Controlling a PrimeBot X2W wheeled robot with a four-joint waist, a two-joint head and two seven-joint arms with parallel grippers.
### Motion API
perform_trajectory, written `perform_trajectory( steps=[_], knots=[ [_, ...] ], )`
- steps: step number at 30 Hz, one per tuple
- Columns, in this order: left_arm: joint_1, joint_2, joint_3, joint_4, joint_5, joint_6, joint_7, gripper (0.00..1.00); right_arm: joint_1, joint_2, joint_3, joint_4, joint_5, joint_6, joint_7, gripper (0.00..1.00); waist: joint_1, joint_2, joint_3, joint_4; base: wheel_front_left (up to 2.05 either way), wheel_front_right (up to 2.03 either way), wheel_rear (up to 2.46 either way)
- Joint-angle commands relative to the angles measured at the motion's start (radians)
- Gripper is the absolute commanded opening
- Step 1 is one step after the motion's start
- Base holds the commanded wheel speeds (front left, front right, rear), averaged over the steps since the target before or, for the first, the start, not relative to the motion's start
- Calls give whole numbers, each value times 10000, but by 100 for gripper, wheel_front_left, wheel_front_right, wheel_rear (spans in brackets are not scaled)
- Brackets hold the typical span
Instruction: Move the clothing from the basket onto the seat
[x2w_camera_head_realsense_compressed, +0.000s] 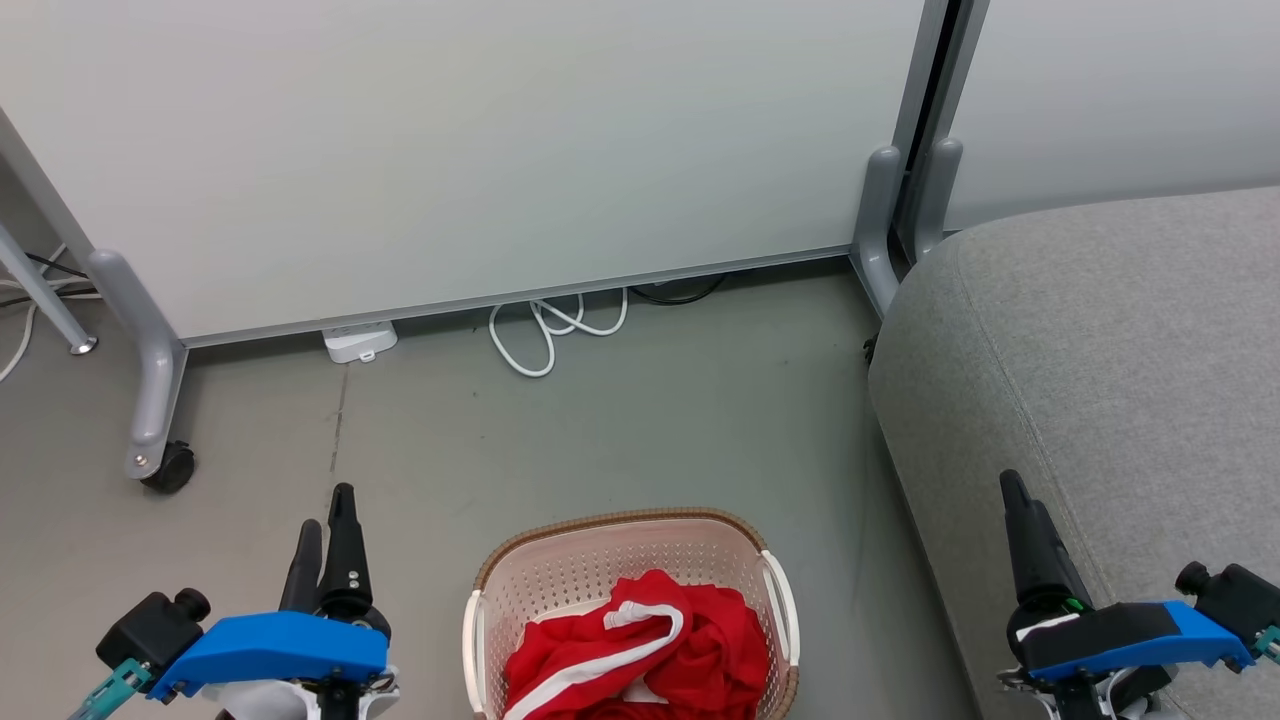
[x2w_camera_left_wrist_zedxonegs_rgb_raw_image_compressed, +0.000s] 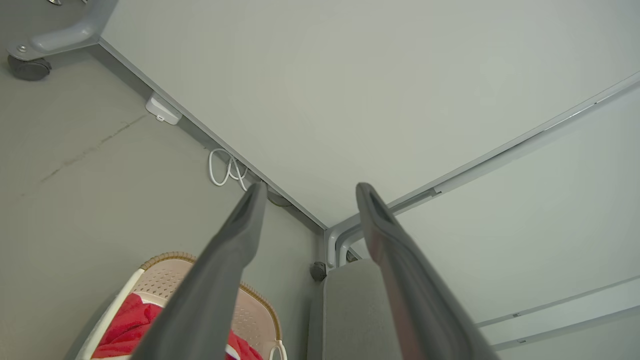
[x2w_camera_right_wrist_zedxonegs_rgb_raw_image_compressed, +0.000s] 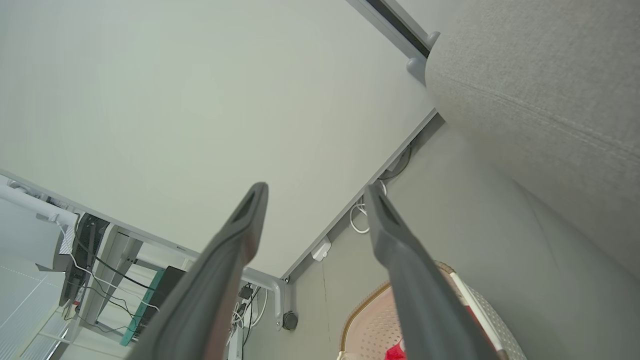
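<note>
**Clothing (x2w_camera_head_realsense_compressed: 640, 650) in the basket (x2w_camera_head_realsense_compressed: 580, 570), both tools spread**

The red clothing lies heaped in the cream basket, which stands on the floor (x2w_camera_head_realsense_compressed: 650, 430) between the two tools. The left tool (x2w_camera_head_realsense_compressed: 327, 508) and the right tool (x2w_camera_head_realsense_compressed: 1015, 490) both have fingers spread wide, pinching nothing, clear of the fabric. The grey seat (x2w_camera_head_realsense_compressed: 1100, 350) lies just beside the right tool, on its right.
</note>
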Motion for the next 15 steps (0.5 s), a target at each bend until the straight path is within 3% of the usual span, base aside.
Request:
perform_trajectory(
  steps=[1,15],
  knots=[
    [-230,81,-61,-124,491,45,-128,100,-261,-84,51,-146,-457,13,-133,100,0,-1,0,6,0,0,0],
    [-225,102,-312,35,2850,-18,-562,100,-281,-101,203,-93,-2509,16,-568,100,0,-1,-28,40,0,0,0]
  ],
)
